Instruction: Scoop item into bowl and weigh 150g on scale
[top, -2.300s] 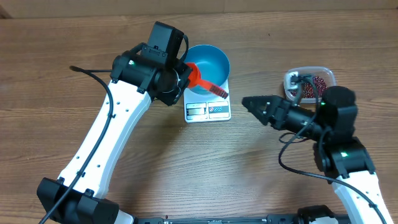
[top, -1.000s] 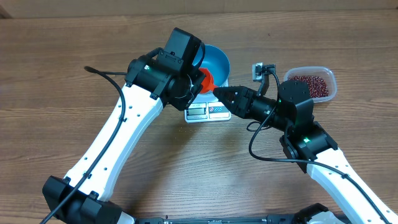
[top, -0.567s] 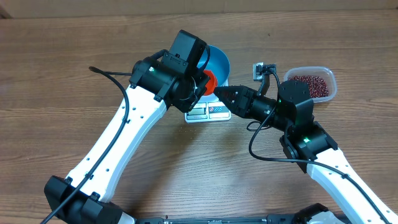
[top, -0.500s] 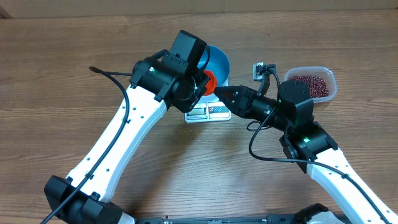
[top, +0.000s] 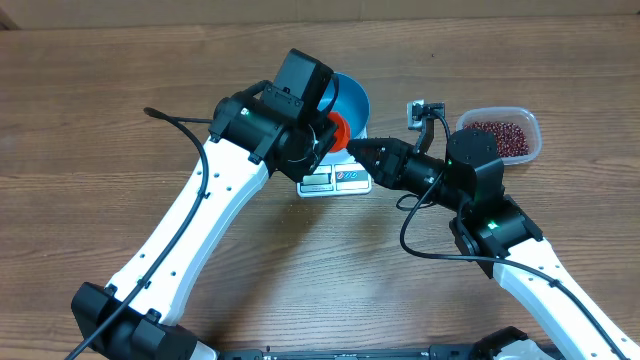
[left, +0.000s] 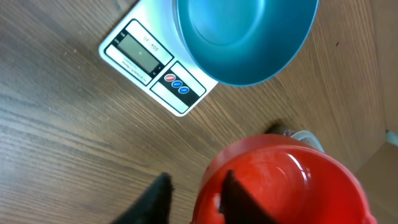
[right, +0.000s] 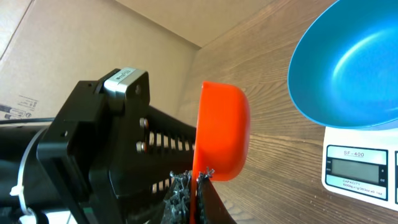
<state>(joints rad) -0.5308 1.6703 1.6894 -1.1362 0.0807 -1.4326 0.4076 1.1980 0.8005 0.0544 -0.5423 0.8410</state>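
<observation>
Just clamped right hand (right: 194, 186) shut onto scoop (right: 221, 130) handle; just loosened left hand (left: 196, 194), now spread. Looks like handover nearly done. Leaves empty bowl (left: 242, 37) on scale (left: 155, 62) beyond left hand, beans (top: 503, 137) well behind right hand, unscooped.

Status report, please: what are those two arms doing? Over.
Right tool shut on handle of red scoop. Left tool open astride it. Blue bowl empty on scale; beans in tub. Nothing blocking.
</observation>
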